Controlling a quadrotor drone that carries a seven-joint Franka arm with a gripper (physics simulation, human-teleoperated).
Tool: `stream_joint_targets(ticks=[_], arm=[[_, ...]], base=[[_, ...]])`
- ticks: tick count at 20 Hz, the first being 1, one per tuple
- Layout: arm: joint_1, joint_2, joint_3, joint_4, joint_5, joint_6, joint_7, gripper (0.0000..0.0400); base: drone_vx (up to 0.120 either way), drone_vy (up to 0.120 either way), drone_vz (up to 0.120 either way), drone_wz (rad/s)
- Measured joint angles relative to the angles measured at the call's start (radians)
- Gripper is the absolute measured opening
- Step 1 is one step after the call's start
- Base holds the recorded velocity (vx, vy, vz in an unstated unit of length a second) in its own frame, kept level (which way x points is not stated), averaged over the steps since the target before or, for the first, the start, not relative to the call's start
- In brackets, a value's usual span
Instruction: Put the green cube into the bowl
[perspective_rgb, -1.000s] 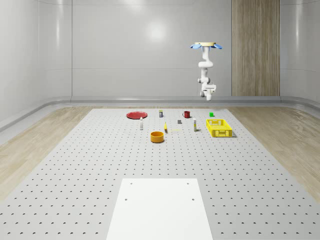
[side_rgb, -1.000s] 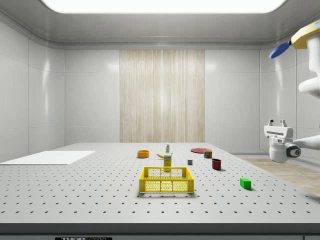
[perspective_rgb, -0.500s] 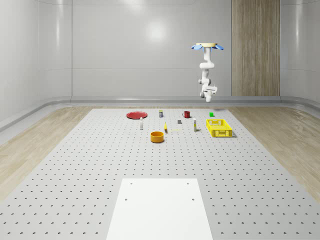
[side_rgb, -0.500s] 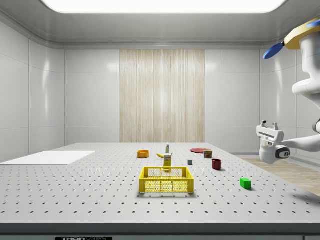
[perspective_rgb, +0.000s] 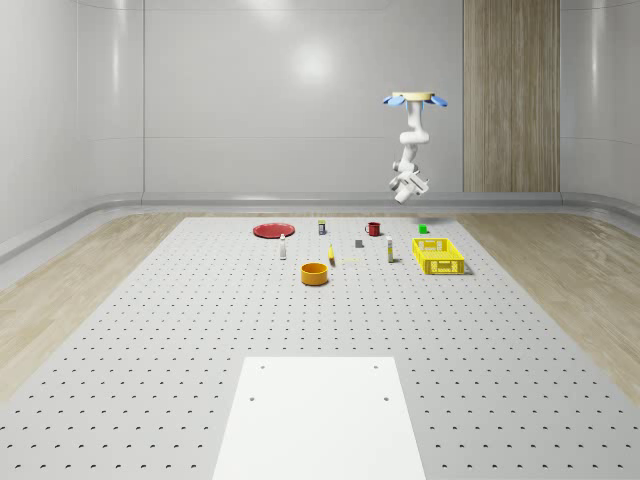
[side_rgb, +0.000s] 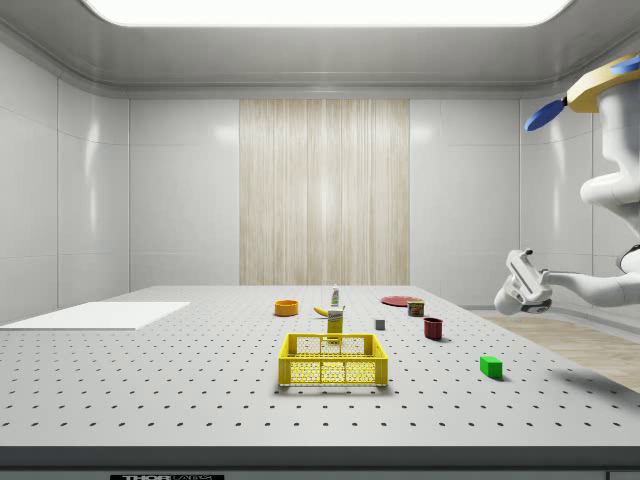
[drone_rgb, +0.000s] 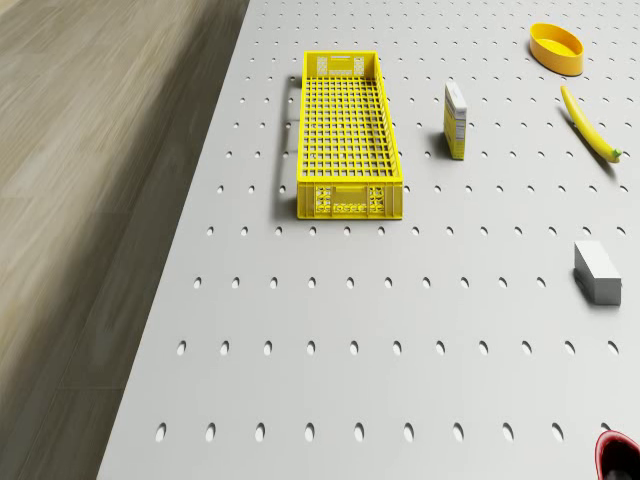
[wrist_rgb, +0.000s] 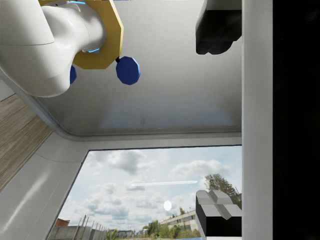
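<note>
The green cube (side_rgb: 490, 366) is sitting on the perforated table (side_rgb: 150, 390) at the lower right of the side view, just right of the yellow crate (side_rgb: 333, 360), and in the whole-scene view it (perspective_rgb: 423, 229) is showing right of centre, just beyond the crate's (perspective_rgb: 440, 255) far end. The orange bowl (perspective_rgb: 315, 273) is standing near the middle of the whole-scene view, well apart from the cube, and in the drone view it (drone_rgb: 556, 48) is appearing at the upper right, with a banana (drone_rgb: 588, 124) just below it. A dark red mug (side_rgb: 433, 328) is resting left of the cube in the side view, beside a small grey block (side_rgb: 380, 324). A red plate (perspective_rgb: 272, 230) is lying left of centre in the whole-scene view. The robot arm is hanging high in the upper right of the whole-scene view, above the table's far edge near the cube. Its gripper (side_rgb: 522, 272) is hanging tilted at the right of the side view, well above the cube and touching nothing. In the wrist view the fingers (wrist_rgb: 218, 212) are standing apart with nothing between them.
</note>
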Motion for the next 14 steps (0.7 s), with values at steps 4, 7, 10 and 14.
stream_joint_targets(ticks=[4,7,10,14], arm=[[-0.116,-0.049,0.253,-0.221,-0.423,0.012,0.107,0.04],[-0.246,-0.093,0.428,-0.415,-0.759,-0.011,0.231,0.04],[-0.407,-0.134,0.562,-0.554,-1.025,-0.073,0.365,0.04],[-0.604,-0.184,0.678,-0.643,-1.23,-0.164,0.504,0.04]], base=[[0.0,0.0,-0.12,0.0],[0.027,0.0,-0.12,0.0],[0.12,0.0,-0.12,0.0],[0.12,0.0,-0.12,0.0]])
